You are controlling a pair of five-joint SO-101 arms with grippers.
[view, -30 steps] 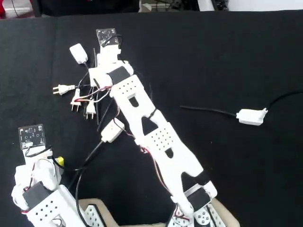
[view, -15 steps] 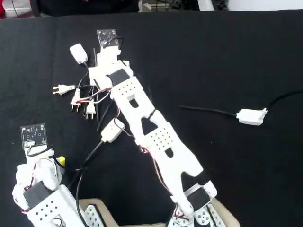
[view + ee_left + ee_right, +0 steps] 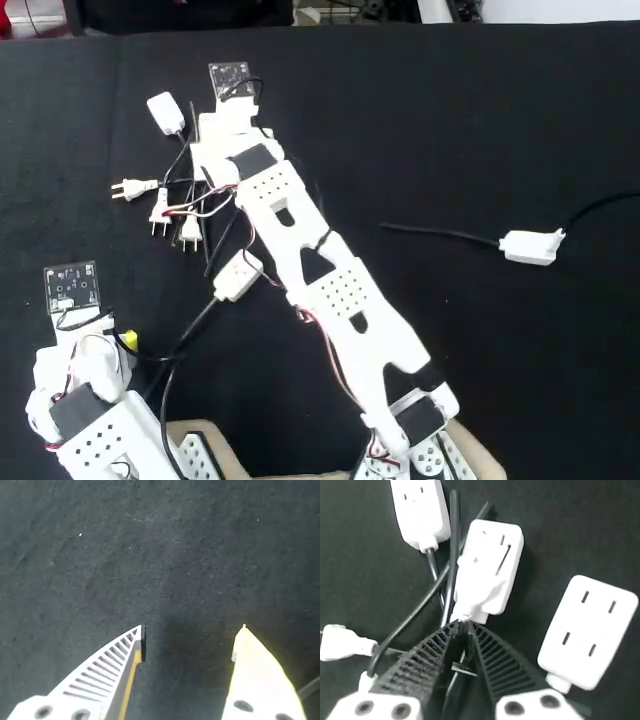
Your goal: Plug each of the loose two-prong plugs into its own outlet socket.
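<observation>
Right gripper (image 3: 464, 625) pinches a cord (image 3: 456, 682), our white plug (image 3: 477, 590) just beyond the fingertips (image 3: 447, 632) atop a socket block (image 3: 512, 535), seemingly unseated; left gripper (image 3: 192, 630) gapes wide; three loose plugs (image 3: 160, 222) await us.

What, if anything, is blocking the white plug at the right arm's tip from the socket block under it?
Nothing visible. The end effector pinches the white plug by its cord end, and the plug lies right on the middle outlet block. Black cables run beside it, not across its slots.
</observation>
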